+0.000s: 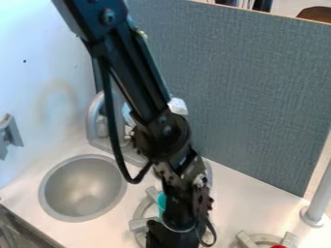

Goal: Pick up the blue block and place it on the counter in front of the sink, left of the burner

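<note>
The black gripper (173, 233) hangs at the bottom centre, in front of the left stove burner (139, 225). Just left of its wrist, a teal object (161, 202) shows in part, the rest hidden behind the arm. A small piece of something red (278, 246) shows at the bottom edge by the right burner (262, 238). What the gripper may hold cannot be made out.
A round grey sink bowl (82, 189) lies left of the arm, with a grey faucet (95, 118) behind it. A blue-grey panel (252, 97) stands along the back. A grey post (317, 208) rises at the right edge.
</note>
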`<state>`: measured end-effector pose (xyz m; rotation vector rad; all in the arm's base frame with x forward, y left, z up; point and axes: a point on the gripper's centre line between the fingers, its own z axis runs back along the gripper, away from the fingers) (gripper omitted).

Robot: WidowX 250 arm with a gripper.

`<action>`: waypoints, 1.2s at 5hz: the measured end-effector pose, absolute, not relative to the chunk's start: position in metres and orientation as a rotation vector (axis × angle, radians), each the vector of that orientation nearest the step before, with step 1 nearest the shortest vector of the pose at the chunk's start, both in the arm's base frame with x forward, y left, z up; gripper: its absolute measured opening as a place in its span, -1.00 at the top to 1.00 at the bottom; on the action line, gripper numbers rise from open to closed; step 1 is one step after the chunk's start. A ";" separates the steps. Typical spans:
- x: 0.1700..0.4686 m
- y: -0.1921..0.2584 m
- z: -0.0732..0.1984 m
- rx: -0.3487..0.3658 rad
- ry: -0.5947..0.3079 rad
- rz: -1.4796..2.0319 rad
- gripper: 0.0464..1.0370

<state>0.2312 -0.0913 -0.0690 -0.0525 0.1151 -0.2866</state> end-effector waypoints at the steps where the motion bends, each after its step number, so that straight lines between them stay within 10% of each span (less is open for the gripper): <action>1: 0.235 -0.097 -0.073 -0.043 0.111 -0.280 -0.93; 4: 0.248 -0.118 -0.092 0.045 0.141 -0.265 -0.80; 5: 0.251 -0.118 -0.096 0.069 0.160 -0.258 -0.26; 6: 0.242 -0.112 -0.096 0.080 0.197 -0.271 -0.18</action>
